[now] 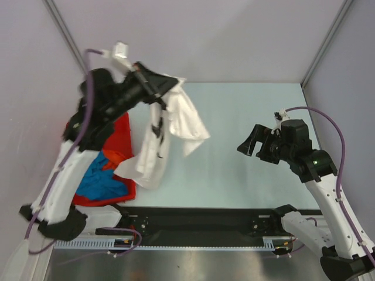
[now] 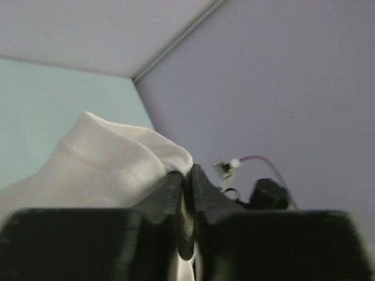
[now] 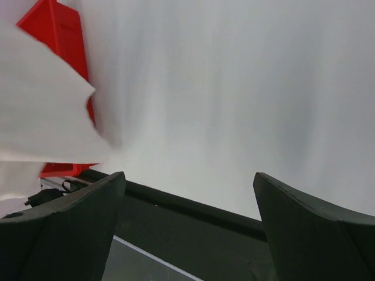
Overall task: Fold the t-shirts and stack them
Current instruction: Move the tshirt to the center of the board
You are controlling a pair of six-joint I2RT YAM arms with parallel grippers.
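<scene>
My left gripper (image 1: 170,86) is raised high over the table's left side and is shut on the white t-shirt (image 1: 176,120), which hangs down from it in a loose bunch, black print showing on a fold. In the left wrist view (image 2: 186,172) the cloth (image 2: 111,164) is pinched between the closed jaws. A blue t-shirt (image 1: 99,178) and an orange one (image 1: 115,156) lie in the red bin (image 1: 122,133) at the left. My right gripper (image 1: 251,144) is open and empty above the table's right half; its wrist view (image 3: 190,193) shows the white cloth (image 3: 41,111) at far left.
The red bin (image 3: 55,29) stands at the table's left edge, behind my left arm. A black rail (image 1: 199,219) runs along the near edge. Grey walls close in the back and sides.
</scene>
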